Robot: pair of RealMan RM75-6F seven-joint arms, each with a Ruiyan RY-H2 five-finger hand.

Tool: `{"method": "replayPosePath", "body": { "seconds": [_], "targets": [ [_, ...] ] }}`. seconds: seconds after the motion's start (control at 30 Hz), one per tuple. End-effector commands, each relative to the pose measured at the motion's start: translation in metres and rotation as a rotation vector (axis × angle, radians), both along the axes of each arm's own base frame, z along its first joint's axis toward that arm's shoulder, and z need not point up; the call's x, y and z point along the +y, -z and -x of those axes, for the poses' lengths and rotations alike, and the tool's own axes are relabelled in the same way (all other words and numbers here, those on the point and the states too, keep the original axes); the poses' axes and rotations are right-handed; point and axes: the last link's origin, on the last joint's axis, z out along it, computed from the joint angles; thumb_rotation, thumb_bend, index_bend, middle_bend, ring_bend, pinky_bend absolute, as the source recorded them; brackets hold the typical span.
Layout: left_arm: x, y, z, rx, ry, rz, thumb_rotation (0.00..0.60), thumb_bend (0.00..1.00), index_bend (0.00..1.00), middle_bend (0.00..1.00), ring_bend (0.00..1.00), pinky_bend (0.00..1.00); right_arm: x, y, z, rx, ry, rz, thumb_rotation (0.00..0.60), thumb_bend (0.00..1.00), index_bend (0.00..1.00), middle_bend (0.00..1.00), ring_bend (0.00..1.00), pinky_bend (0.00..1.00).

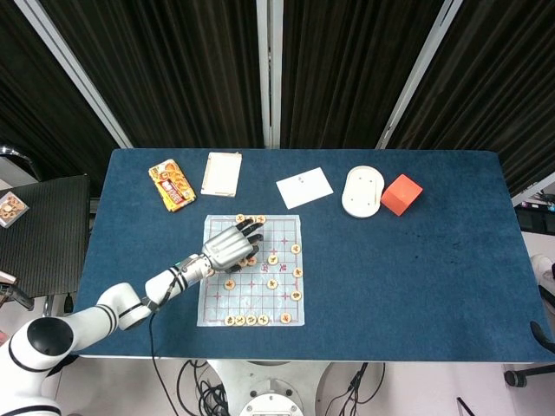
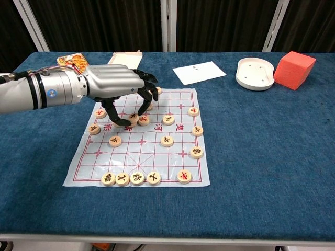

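Left hand (image 2: 116,82) over chessboard sheet (image 2: 157,157) — fingertips (image 2: 125,122) curled down, pinching a round chess piece (image 2: 133,118) — other pieces just beside.

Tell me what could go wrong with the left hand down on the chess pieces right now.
1. The left hand has its fingertips among closely packed chess pieces; closing may knock neighbouring pieces off their points.
2. The board sheet looks thin and lies loose on the table, so dragging could shift or wrinkle it.
3. The palm hides the pieces in the head view, so the pinch is hard to confirm.
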Motion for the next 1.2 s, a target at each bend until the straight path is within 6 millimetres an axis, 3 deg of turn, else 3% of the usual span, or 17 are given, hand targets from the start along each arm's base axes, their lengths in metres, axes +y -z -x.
{"method": "replayPosePath", "body": {
  "seconds": [0.03, 0.93, 1.1, 1.2],
  "targets": [
    [0.000, 0.000, 0.001, 0.011, 0.003, 0.001, 0.600, 0.31, 0.53, 0.20, 0.00, 0.10, 0.000, 0.000, 0.000, 0.000, 0.000, 0.000, 0.600, 0.16, 0.00, 0.00, 0.00, 0.00],
    [0.000, -0.003, 0.002, 0.019, 0.015, -0.007, 0.600, 0.31, 0.39, 0.18, 0.00, 0.10, 0.001, -0.001, 0.001, 0.003, 0.009, -0.001, 0.600, 0.16, 0.00, 0.00, 0.00, 0.00],
    [0.000, -0.015, 0.003, 0.013, 0.026, -0.034, 0.600, 0.31, 0.35, 0.17, 0.00, 0.09, 0.001, -0.003, 0.000, 0.003, 0.005, 0.005, 0.600, 0.16, 0.00, 0.00, 0.00, 0.00],
    [-0.002, -0.035, 0.007, -0.015, 0.016, -0.075, 0.600, 0.31, 0.30, 0.17, 0.00, 0.09, 0.001, -0.005, 0.000, 0.004, 0.004, 0.010, 0.600, 0.16, 0.00, 0.00, 0.00, 0.00]
  ]
}}
